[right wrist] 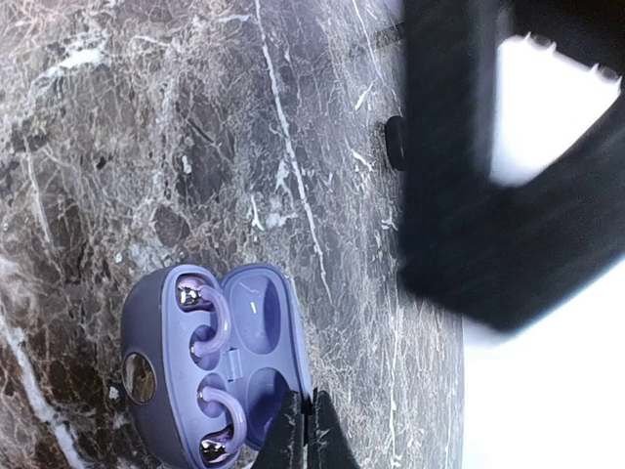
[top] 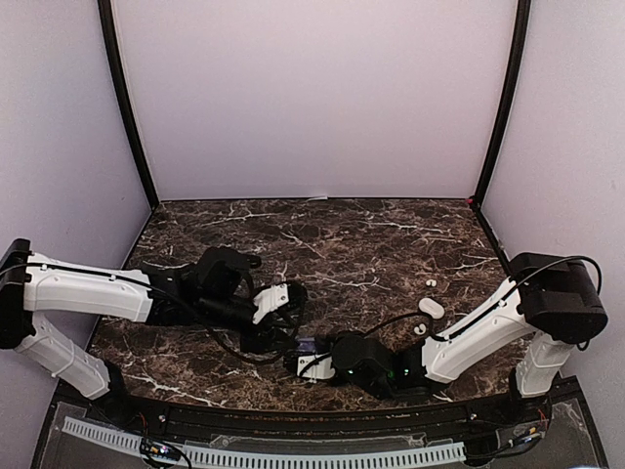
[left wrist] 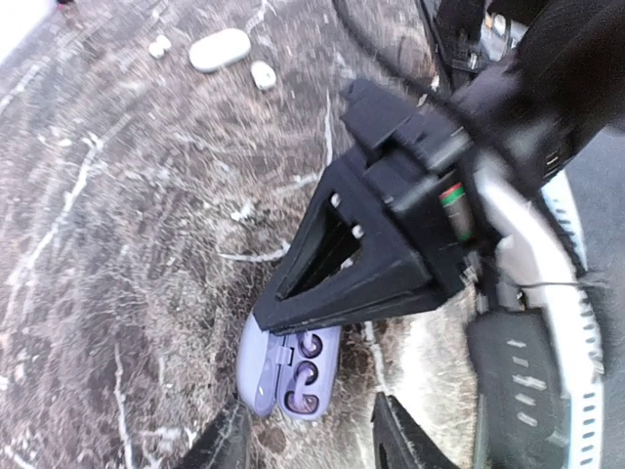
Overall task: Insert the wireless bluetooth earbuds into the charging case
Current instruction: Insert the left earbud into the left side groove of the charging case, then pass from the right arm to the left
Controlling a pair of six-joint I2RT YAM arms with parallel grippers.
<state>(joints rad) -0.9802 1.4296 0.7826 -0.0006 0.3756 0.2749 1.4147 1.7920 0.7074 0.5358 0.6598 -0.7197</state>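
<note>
Plainly, left pincer stands parted near the open purple case; right pincer closed at its edge.

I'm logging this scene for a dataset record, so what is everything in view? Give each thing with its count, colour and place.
purple charging case: one, lilac, lid open, on the table's near middle
purple earbuds: two, lilac, seated in the purple charging case
white case: one, white oval, on the table's right part
white earbuds: two, white, loose on the table, one on either side of the white case
table: one, dark brown marble with pale veins
backdrop: pale walls on three sides, behind the table
left gripper: one, black, open, close to the purple charging case
right gripper: one, black, shut, tips at the edge of the open lid
</note>
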